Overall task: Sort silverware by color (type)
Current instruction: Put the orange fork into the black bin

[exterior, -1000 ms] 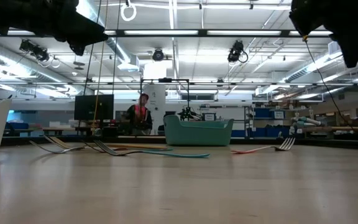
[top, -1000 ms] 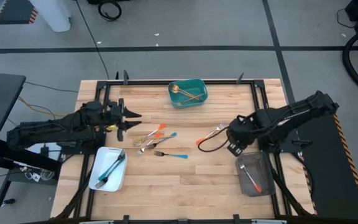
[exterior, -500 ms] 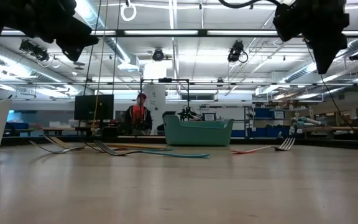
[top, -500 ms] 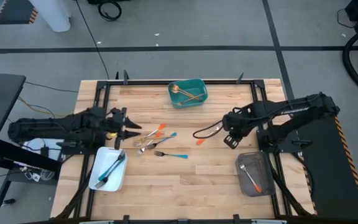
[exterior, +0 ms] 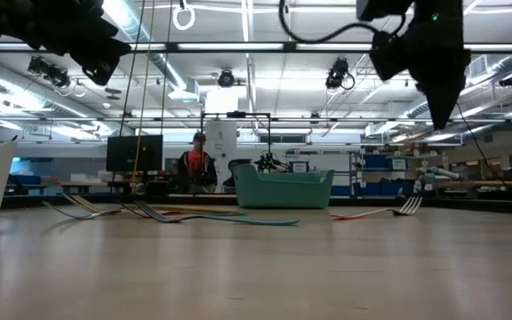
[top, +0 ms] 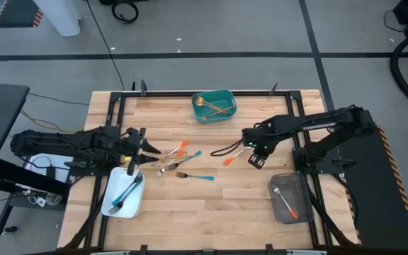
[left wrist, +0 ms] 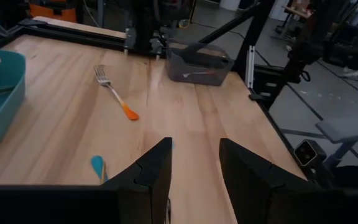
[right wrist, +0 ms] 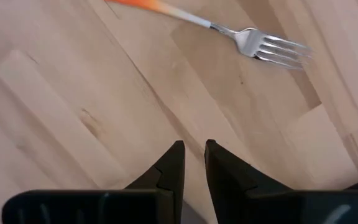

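The silverware lay in several places on the wooden table (top: 190, 202). A loose cluster of forks and spoons (top: 176, 161) sat left of the table's centre, mixing gold, teal-handled and orange-handled pieces, with one teal-handled fork (top: 195, 176) lying apart on the near side of it. To the right of the cluster, alone on bare wood, lay an orange-handled fork (top: 236, 156) with a silver head, also plain in the right wrist view (right wrist: 229, 26) and the left wrist view (left wrist: 114, 91).

Gold pieces (top: 211, 105) rested in the teal tray (top: 229, 112) at the far edge. Teal-handled pieces (top: 127, 190) lay in the white tray (top: 112, 205) at the near left. The grey tray (top: 299, 209) at the near right held an orange-handled fork (top: 284, 199).

The right gripper (top: 253, 157) hung above the table just right of the lone orange-handled fork, its fingers (right wrist: 173, 163) only a narrow slit apart and holding nothing. The left gripper (top: 142, 151) hovered at the left edge of the cluster, above the wood, its fingers (left wrist: 157, 171) parted with a clear gap and empty.

In the low view a person (exterior: 196, 167) in orange stood far back in the room.
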Robot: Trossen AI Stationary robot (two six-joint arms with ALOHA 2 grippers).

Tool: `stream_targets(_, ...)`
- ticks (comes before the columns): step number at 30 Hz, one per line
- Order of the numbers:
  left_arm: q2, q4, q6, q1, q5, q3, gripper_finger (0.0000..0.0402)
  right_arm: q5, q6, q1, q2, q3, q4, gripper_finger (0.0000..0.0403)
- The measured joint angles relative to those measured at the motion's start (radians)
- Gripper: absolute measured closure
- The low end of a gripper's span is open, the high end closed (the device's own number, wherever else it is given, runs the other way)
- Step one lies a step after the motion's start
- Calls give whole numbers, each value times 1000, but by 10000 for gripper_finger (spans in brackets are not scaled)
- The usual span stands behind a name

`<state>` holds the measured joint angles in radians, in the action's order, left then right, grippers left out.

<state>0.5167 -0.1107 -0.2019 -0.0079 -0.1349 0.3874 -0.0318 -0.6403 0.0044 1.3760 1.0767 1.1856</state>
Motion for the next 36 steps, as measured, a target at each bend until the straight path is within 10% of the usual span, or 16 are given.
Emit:
stream_targets(20,0,-47,-39,-58,0,0,260,95,436,-29,367,313,-10,333)
stream_targets(36,0,-15,97,-57,112,0,260,139,752,-55,489,313,-149,318)
